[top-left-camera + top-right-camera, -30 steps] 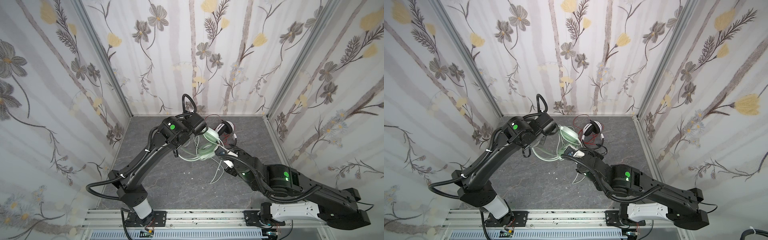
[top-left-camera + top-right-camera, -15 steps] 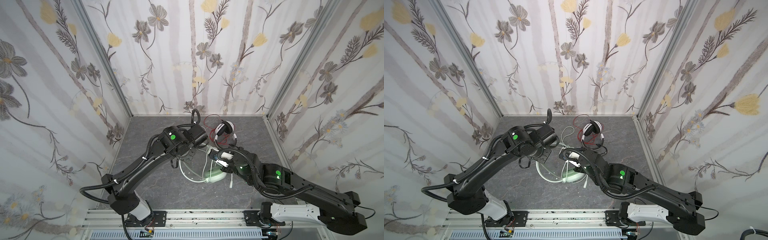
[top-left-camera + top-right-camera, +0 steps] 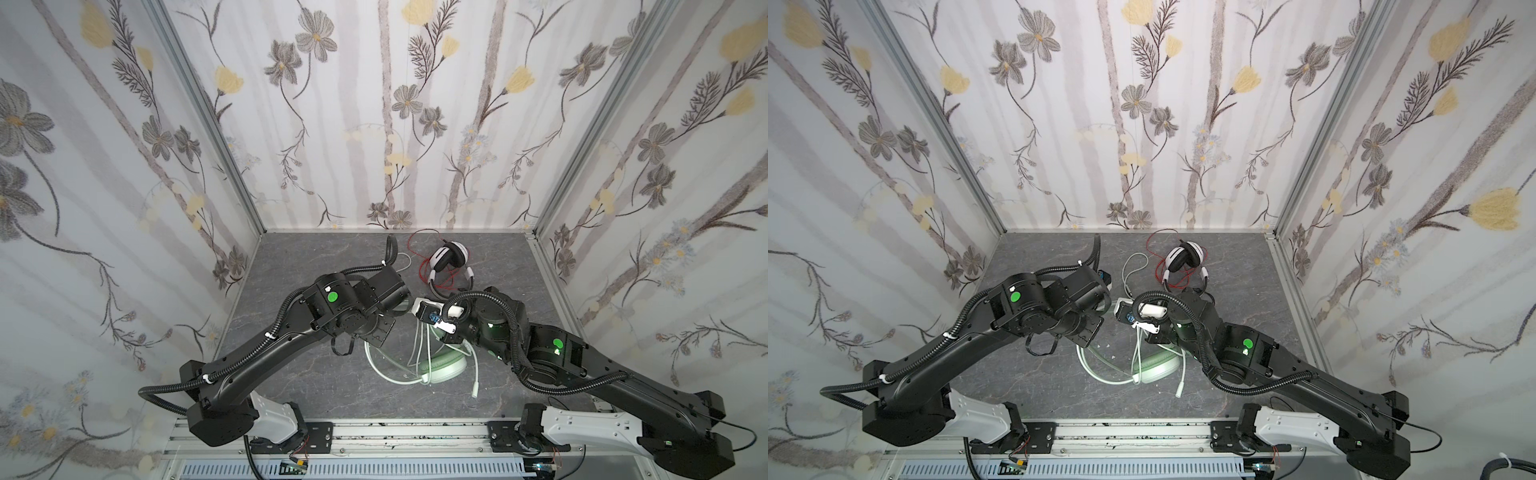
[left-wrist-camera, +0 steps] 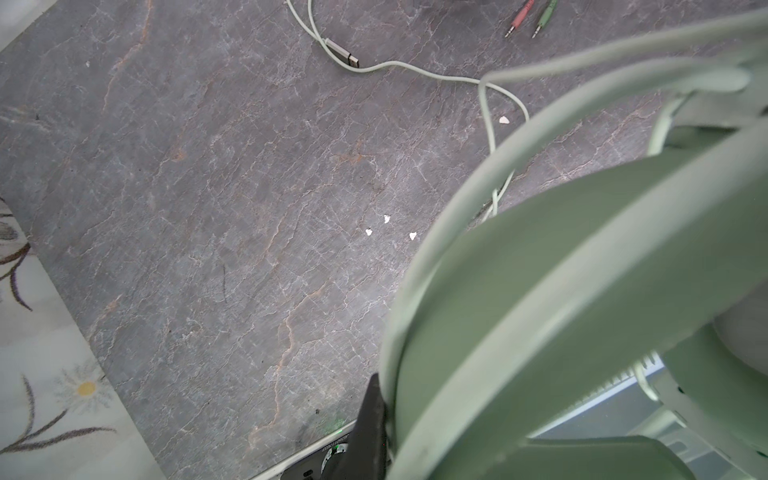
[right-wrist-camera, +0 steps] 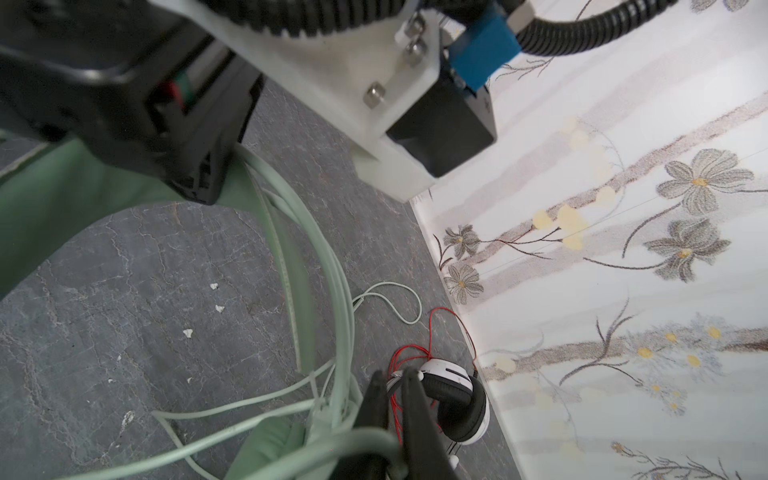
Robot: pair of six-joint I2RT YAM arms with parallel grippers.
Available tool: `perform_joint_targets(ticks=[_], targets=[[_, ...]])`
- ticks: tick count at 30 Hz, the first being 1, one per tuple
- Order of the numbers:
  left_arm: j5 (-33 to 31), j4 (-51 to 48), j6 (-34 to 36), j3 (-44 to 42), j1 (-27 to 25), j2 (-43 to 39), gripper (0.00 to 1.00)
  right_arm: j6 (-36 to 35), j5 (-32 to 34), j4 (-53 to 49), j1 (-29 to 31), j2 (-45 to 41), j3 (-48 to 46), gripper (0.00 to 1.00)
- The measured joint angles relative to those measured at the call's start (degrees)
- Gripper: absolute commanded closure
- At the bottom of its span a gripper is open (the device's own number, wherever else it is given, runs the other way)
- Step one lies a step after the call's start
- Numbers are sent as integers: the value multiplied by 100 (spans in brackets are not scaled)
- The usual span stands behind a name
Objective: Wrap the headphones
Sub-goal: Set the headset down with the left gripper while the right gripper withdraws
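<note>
The mint-green headset [image 3: 442,368] sits just toward 5 o'clock of the bench's middle. Its ear cup is low and its headband [image 3: 374,361] arches off toward 9 o'clock under the left arm. The left gripper [image 5: 191,166] has its fingers closed down on the padded band.

The headset's pale cord [image 3: 1136,353] hangs in several loops through the arch. The tip of its microphone boom is at 4 o'clock of the cup, and a slack bight runs toward 12 o'clock. The right gripper [image 5: 394,374] is in among these loops. Its fingers [image 5: 415,415] stand a thin slit apart with the cord across their root, and I cannot tell whether they pinch it.

The white-and-black headset [image 3: 449,259] lies at 1 o'clock near the back wall, apart from the green one, with its red cord [image 3: 421,270] strewn about it.

The bench [image 3: 291,374] is dark grey with stone-like veins and is dotted with a few white crumbs [image 4: 386,218]. Floral wallpaper [image 3: 374,124] closes three sides, and a metal rail [image 3: 395,432] runs along 6 o'clock.

In both top views the arms' wrists cover their own fingers and part of the green headset.
</note>
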Motion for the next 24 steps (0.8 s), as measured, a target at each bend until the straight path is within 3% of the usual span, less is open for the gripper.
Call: perform_joint_targets(ticks=[9, 14, 24], targets=[[570, 275, 280, -348, -245, -262, 100, 190, -809, 208, -472, -87, -70, 79], [590, 343, 339, -369, -245, -404, 100, 439, -1263, 256, -957, -273, -306, 69], [599, 330, 339, -326, -247, -575, 100, 1759, -2033, 1123, -2026, -859, -1517, 56]])
